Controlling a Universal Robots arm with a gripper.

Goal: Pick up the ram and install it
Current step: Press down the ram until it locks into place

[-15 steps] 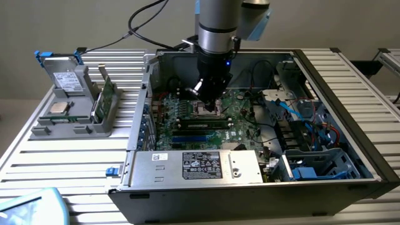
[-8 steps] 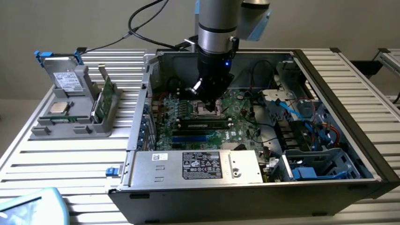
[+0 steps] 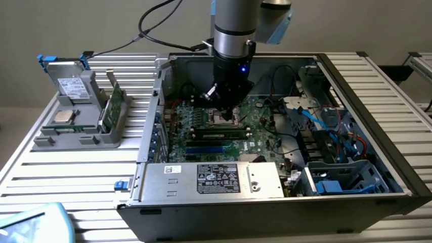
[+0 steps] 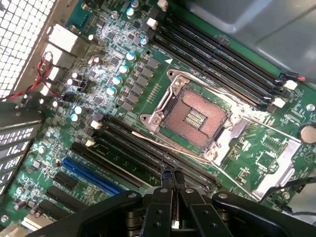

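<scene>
on the exterior view's left, a grey holder (image 3: 78,132) on the slatted desk (image 3: 60,172) carries a drive, a silver processor chip (image 3: 63,116) and a green board standing on edge (image 3: 115,101). to its right sits the open computer case (image 3: 378,147), with the arm reaching down so the tool (image 3: 223,109) hangs above the processor socket (image 3: 221,117). the ram (image 3: 217,134) lies seated in a memory slot just in front of the socket. in the wrist view the tool (image 4: 173,178) has its fingers pressed together, gripping nothing, near the black slots (image 4: 148,158).
</scene>
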